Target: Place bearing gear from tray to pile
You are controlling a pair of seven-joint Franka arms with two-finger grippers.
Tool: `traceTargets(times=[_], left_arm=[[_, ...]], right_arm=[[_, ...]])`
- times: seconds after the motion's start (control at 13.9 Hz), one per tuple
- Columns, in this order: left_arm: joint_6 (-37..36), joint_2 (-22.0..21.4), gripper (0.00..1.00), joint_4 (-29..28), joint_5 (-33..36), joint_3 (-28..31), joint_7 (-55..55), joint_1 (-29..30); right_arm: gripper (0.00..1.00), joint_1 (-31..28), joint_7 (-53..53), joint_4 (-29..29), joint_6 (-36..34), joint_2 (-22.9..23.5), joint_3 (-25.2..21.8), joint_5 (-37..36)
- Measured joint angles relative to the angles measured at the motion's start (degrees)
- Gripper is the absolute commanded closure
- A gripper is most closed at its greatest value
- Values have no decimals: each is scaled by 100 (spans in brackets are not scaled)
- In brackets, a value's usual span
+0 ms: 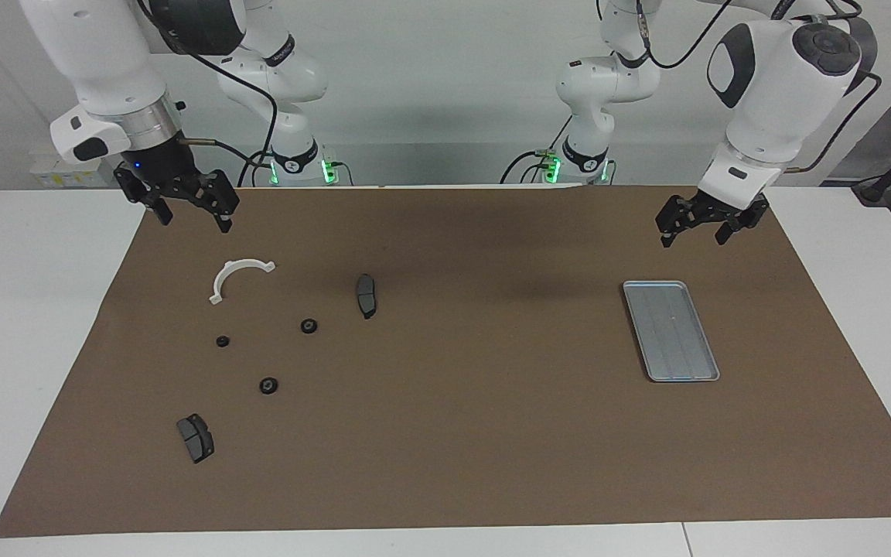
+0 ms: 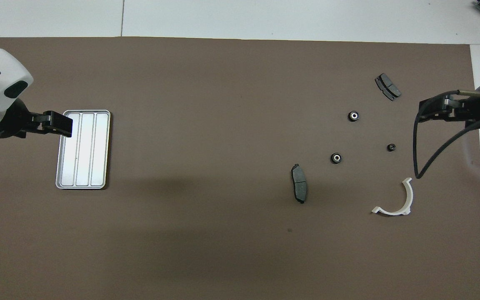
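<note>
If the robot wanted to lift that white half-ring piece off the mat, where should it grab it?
Probably at the middle of the arc of the white half-ring bracket, coming straight down from above. It lies flat on the brown mat, so its thin curved band is the only part narrow enough to pinch, one finger inside the curve and one outside. The flared tips at its ends look awkward to pinch.
</note>
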Motion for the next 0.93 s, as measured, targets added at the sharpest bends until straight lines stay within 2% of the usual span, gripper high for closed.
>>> traceTargets(times=[0.36, 0.93], left_arm=[[0, 0, 0, 0, 0, 0, 1, 0], [2, 0, 0, 0, 0, 0, 2, 0]], right_arm=[[0, 17, 0, 3, -320, -87, 28, -3], [0, 9, 0, -121, -284, -127, 26, -42]])
